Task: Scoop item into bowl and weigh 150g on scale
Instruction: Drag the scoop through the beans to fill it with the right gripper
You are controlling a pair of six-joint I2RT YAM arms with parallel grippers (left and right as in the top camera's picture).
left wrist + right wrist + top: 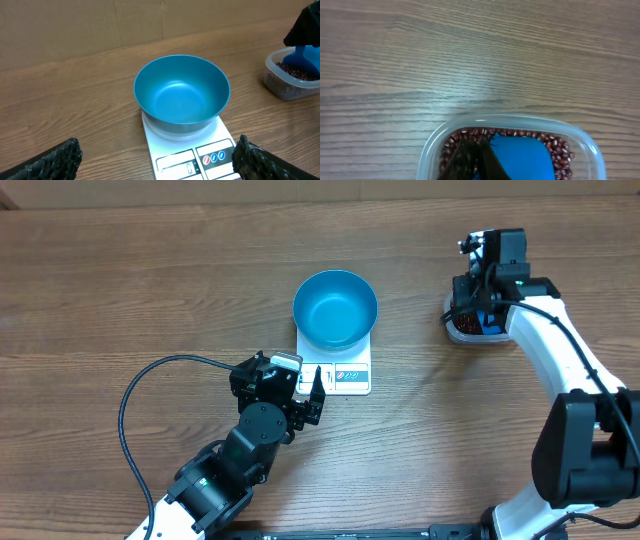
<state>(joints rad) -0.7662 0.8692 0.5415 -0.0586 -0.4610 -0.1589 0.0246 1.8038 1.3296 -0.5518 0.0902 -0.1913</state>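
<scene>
Resting on the scale, the bowl is seen directly ahead of the left gripper, whose jaws are spread wide with nothing between them. That gripper is parked well above the scale's front edge, probably so that the buttons can be reached or the scale steadied, though it is not touched. The bowl is empty, its bright blue inside bare, so no weighing is judged to have been begun. The beans are found right beneath the right gripper, in a clear tub set on the counter, well apart from the scale. The right gripper's jaws are pinched tight, and a blue scoop is apparently held by them, its blade pressed down among the beans; the grip point itself is partly hidden. The scoop is held low inside the tub, presumably so that a load can be gathered without spilling. With the bowl set on the scale, each load can be read as it is tipped in.
</scene>
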